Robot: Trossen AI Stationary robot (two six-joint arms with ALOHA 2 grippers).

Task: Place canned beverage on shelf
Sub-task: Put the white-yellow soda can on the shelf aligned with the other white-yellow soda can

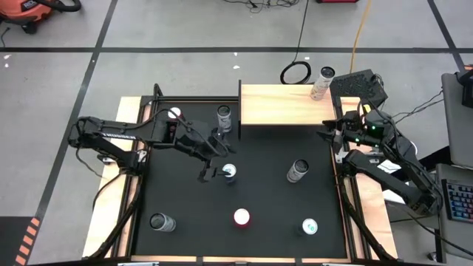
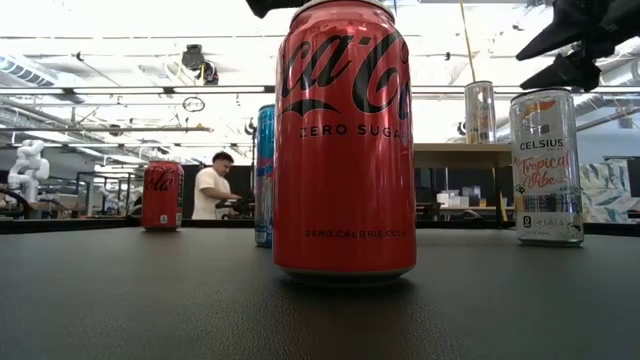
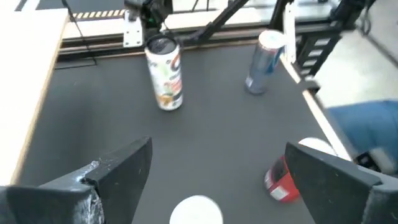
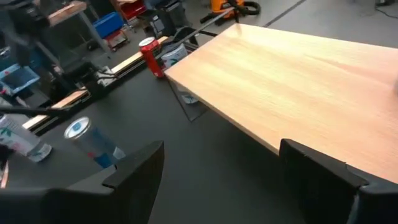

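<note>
up front, a coca-cola zero sugar can [image 2: 345, 140] beside a celsius can [image 2: 546, 165]; left pincer [image 3: 211, 174] and right pincer [image 4: 217, 168] gape wide.

This is a robotics lab or workshop. A black-topped table [image 1: 251, 199] edged with wood strips stands on a grey concrete floor [image 1: 185, 29] marked with dark tape lines, cables trailing across it. Beyond the table, exposed ceiling ducts [image 2: 60, 75], workbenches and a standing person in a white shirt [image 2: 212, 190] show an open industrial room.
</note>
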